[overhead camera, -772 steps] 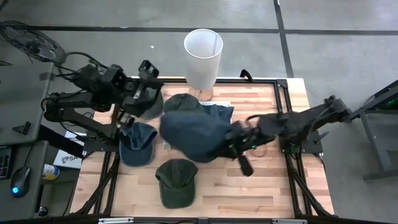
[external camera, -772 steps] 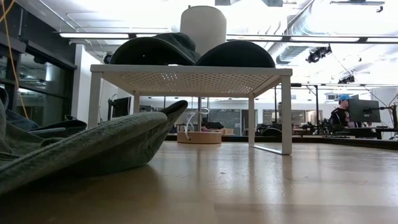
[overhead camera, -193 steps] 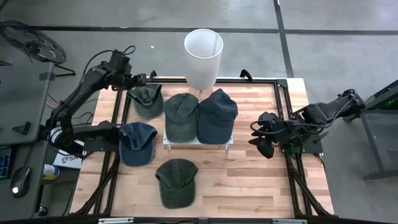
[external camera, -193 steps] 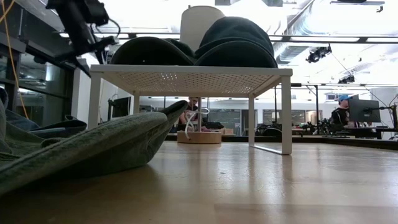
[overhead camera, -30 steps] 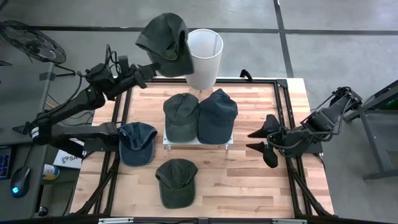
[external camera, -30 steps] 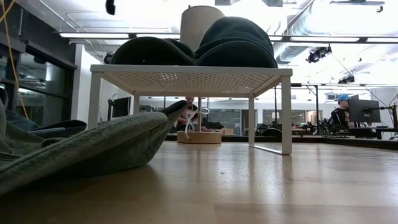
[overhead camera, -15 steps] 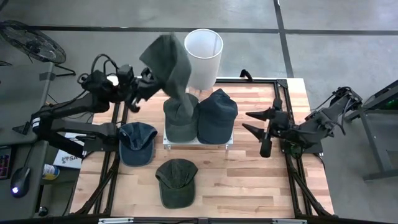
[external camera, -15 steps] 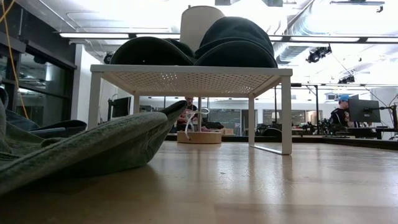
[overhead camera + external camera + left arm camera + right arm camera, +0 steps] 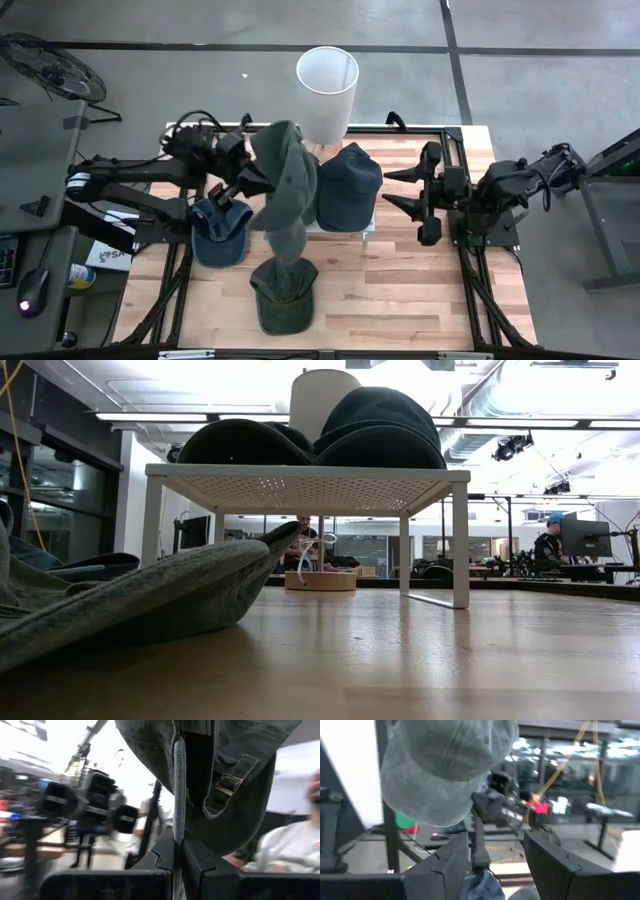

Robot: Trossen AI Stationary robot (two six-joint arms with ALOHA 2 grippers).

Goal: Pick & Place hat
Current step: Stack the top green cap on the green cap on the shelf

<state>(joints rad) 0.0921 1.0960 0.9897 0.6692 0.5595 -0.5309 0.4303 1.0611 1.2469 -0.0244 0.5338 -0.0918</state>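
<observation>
A dark green hat hangs in the air over the left half of the white rack, and my left gripper is shut on it. A navy hat lies on the rack's right half. In the low view another dark hat lies on the rack beside it. My right gripper stands open just right of the rack, fingers pointing toward the held hat, with nothing between them. My left gripper pinches the hat's lower rim edge between its two fingers, beside the back strap and buckle. The fingers come roughly level from the table's left. The hat is lifted clear and droops slack past the gripper, over the rack.
A blue hat lies on the table left of the rack, and a green hat lies near the front edge. A white bin stands beyond the far edge. People sit in the room behind.
My left gripper has carried the green hat from beside the white bin toward the table's near edge and down, over the rack's left half; the hat now droops lengthwise. My right gripper has moved toward the rack and the far edge, staying open.
</observation>
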